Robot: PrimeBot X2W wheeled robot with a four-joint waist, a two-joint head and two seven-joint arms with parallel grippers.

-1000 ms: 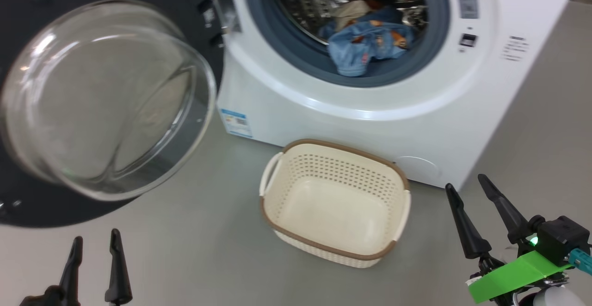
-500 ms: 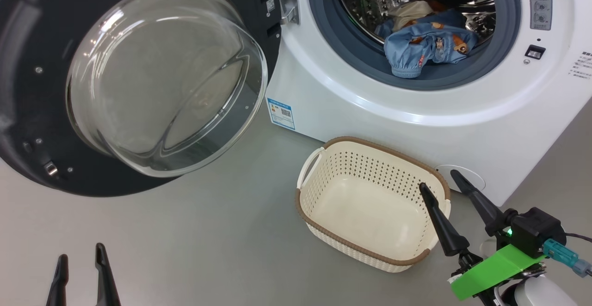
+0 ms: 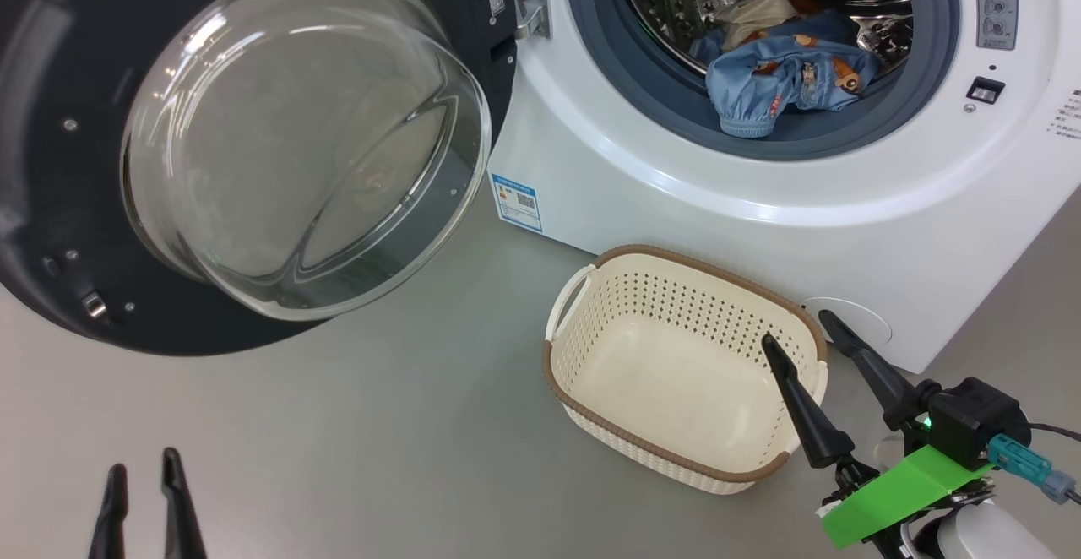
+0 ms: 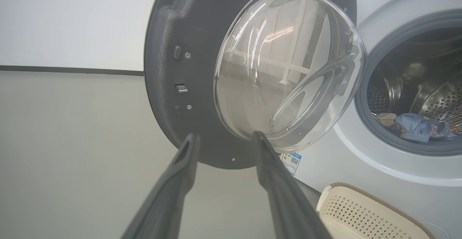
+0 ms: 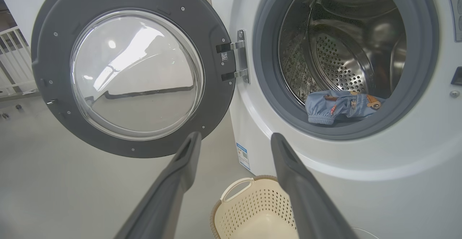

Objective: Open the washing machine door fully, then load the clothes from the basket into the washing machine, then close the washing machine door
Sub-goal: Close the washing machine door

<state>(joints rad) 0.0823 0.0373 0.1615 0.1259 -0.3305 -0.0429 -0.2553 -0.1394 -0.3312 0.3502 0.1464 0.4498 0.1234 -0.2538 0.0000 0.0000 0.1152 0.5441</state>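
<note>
Clothes [image 3: 781,78] loaded, basket [image 3: 676,255] empty: closing the door [image 3: 67,52] looks next.
Left claw [image 3: 143,460] and right claw [image 3: 797,328] hang spread, empty; left likely must swing it shut.

Checking the feeds from my desk, the floor [image 3: 338,424] is a smooth pale grey with a faint sheen, its tone varying from place to place. In the left wrist view there's a plain white wall [image 4: 72,18] with a thin dark skirting strip [image 4: 72,68] running along where it meets the floor. The right wrist view catches a bit of white railing [image 5: 12,60] at its far left edge, with a couple of small dark bits [image 5: 17,107] on the floor near it, too small to tell what. Light is soft and even all over
</note>
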